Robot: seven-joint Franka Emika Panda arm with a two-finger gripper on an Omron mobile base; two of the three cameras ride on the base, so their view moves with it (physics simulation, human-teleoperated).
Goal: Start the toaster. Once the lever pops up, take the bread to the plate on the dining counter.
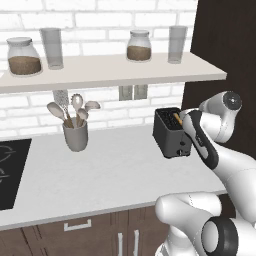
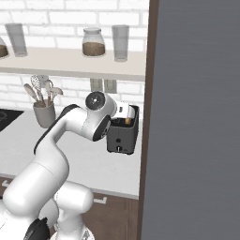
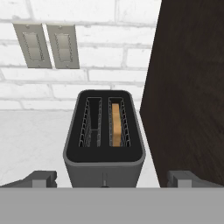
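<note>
Gripper (image 3: 105,178), fingers spread apart, hovers over the toaster (image 3: 104,144) with the bread (image 3: 116,124) in the slot at 3 o'clock; starting it calls for pressing the lever (image 1: 180,152).

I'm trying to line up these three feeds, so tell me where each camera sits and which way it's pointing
Left base view: behind the arm on its left, facing the brick wall, the shelf and the toaster; the arm rises lower right.
Right base view: behind on the right, same wall; the arm crosses from lower left, partly hiding the toaster.
Hand view: just above the toaster's near end, looking down into its slots at the bread; fingertips wide apart at the bottom.
All three share the toaster.
</note>
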